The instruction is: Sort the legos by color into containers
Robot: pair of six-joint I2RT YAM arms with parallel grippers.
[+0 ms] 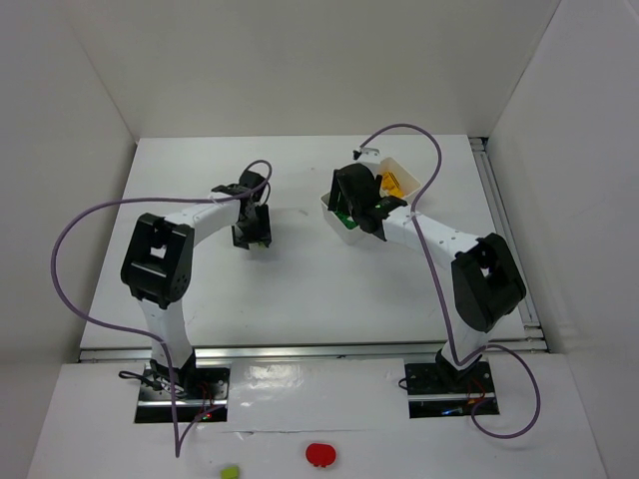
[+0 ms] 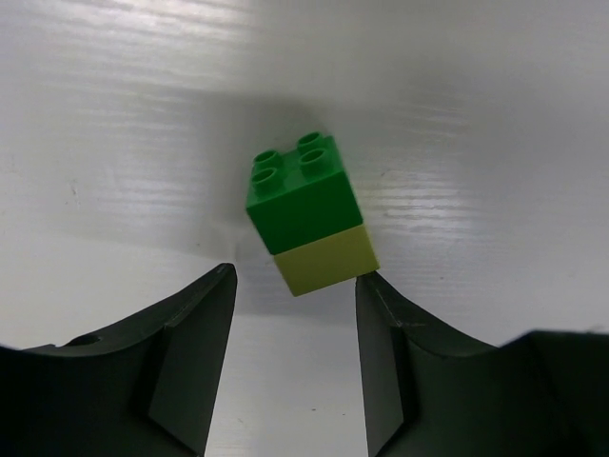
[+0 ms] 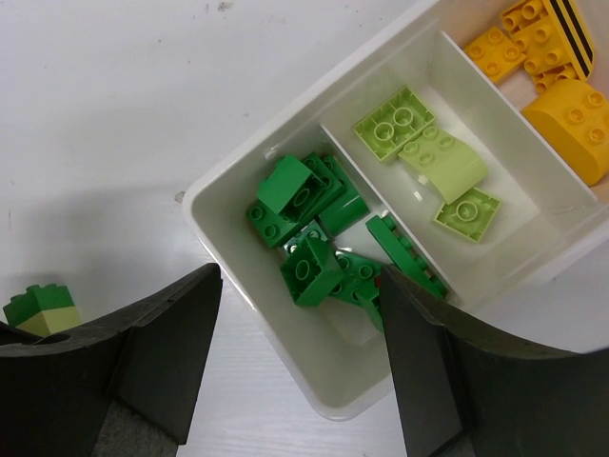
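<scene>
A dark green brick stacked on a pale lime brick (image 2: 306, 217) lies on the table just ahead of my open, empty left gripper (image 2: 297, 284); the lime end sits level with the fingertips, against the right one. This pair also shows at the right wrist view's lower left (image 3: 40, 307). The white three-compartment tray (image 3: 338, 371) holds several dark green bricks (image 3: 309, 238), lime bricks (image 3: 428, 162) and orange-yellow bricks (image 3: 552, 67), one colour per compartment. My right gripper (image 3: 300, 276) hangs open and empty over the dark green end. From above, the left gripper (image 1: 252, 236) is left of the tray (image 1: 328, 206).
The right arm (image 1: 439, 239) reaches over the tray from the right. A flat red round thing (image 1: 320, 454) and a small lime piece (image 1: 230, 471) lie on the near shelf below the arm bases. White walls surround the table.
</scene>
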